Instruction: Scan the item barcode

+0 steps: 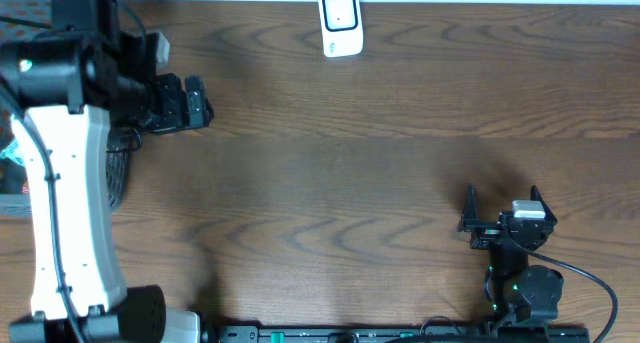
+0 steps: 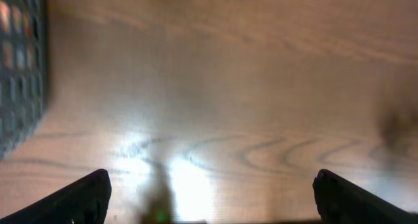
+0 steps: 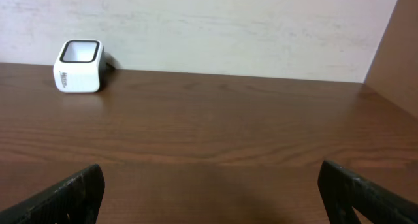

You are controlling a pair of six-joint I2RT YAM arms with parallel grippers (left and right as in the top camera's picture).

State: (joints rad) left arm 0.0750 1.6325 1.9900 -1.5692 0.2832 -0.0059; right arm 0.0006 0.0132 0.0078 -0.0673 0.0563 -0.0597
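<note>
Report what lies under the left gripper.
Beneath the open left gripper only bare wooden table shows, with a bright glare patch; no item lies there. A dark mesh basket sits off to one side; its contents are blurred, and overhead the left arm covers part of it.

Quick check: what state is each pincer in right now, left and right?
Left pincer: open, holding nothing.
Right pincer: open, holding nothing.

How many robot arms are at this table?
2: the left arm along the left edge, by a mesh basket; the right arm at the bottom right. None seems hidden.
</note>
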